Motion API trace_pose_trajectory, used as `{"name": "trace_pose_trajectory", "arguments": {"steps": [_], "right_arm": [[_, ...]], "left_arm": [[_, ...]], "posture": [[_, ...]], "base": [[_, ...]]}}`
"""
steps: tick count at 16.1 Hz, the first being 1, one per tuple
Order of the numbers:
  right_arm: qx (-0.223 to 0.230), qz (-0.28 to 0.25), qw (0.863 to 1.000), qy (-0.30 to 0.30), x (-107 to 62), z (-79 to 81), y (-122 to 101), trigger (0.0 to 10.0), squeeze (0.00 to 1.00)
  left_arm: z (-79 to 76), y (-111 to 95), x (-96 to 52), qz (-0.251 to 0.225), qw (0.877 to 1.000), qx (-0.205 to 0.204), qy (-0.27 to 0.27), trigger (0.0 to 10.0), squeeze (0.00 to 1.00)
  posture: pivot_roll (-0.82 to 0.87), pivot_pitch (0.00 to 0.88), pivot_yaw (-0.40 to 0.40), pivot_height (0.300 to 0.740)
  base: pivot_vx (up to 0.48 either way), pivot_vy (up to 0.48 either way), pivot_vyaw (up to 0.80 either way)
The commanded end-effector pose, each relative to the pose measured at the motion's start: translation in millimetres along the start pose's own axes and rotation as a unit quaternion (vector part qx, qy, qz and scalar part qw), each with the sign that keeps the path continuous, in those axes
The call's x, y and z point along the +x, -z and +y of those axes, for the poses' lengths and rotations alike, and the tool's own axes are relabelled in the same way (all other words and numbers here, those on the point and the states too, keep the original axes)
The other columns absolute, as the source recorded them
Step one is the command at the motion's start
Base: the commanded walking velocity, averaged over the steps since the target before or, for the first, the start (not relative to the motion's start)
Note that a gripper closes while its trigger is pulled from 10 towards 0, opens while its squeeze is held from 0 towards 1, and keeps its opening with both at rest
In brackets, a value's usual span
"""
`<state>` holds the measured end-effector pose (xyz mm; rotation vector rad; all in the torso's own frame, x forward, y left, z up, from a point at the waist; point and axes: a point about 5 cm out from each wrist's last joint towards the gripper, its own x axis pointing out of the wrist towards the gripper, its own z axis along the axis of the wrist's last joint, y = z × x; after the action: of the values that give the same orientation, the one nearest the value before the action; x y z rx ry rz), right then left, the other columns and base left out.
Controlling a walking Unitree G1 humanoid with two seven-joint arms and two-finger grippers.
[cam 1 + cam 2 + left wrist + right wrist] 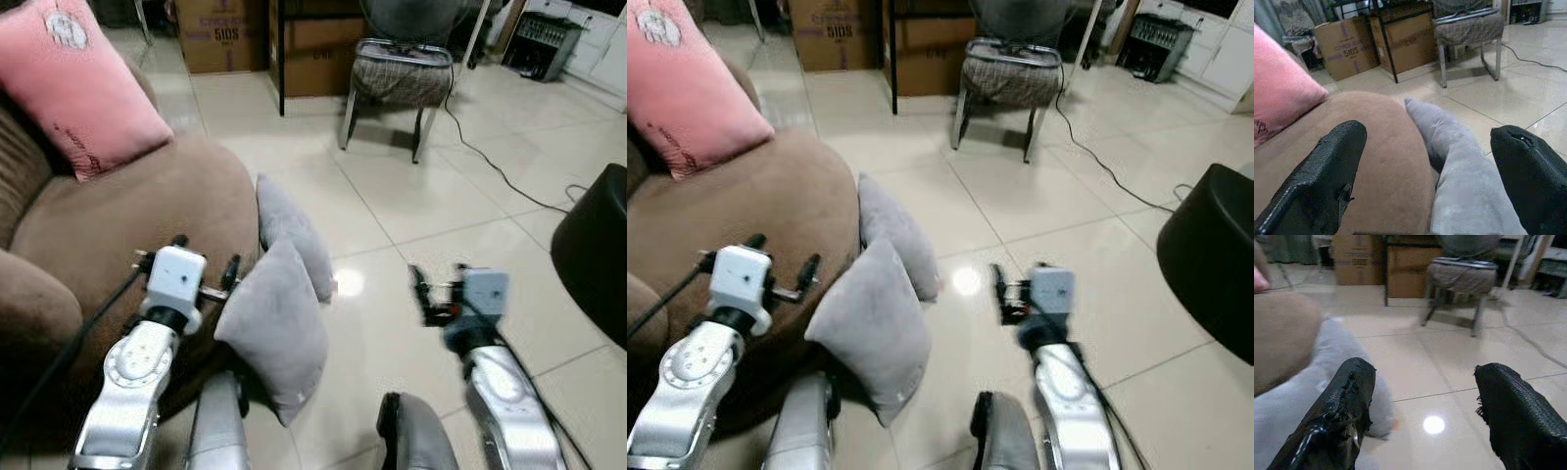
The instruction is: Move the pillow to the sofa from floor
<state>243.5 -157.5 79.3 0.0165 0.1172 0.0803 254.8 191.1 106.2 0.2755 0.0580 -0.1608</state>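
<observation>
Item: two grey pillows (279, 328) on the tiled floor (411, 211), propped against the brown sofa (137, 211), long axis running near to far. Left gripper (201, 269): jaws released, just left of the nearer pillow, the closer arm. Right gripper (431, 289): jaws released, over bare floor, well right. Pink cushion (83, 83) on sofa.
</observation>
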Motion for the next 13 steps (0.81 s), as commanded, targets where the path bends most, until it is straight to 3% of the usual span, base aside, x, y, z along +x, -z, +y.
{"name": "trace_pose_trajectory", "arguments": {"steps": [1,5,13], "right_arm": [[0.000,0.003,1.000,0.006,-1.0,-6.2,-1.7,10.0,0.00],[-0.009,0.002,1.000,0.012,-1.5,-8.3,-2.2,10.0,0.00],[-0.007,-0.002,1.000,0.009,-1.1,-5.0,-4.0,10.0,0.00]], "left_arm": [[-3.0,-1.2,0.2,-0.001,1.000,-0.001,0.004,10.0,0.00],[-4.1,-1.1,0.0,-0.001,1.000,-0.002,0.005,10.0,0.00],[-2.5,-1.4,0.2,-0.003,1.000,-0.003,0.004,10.0,0.00]], "posture": [[0.09,0.000,-0.052,0.525],[0.09,0.000,-0.055,0.525],[0.09,0.000,-0.053,0.525]], "base": [[0.000,0.000,-0.80],[0.000,0.000,-0.20],[0.284,0.000,0.00]]}}
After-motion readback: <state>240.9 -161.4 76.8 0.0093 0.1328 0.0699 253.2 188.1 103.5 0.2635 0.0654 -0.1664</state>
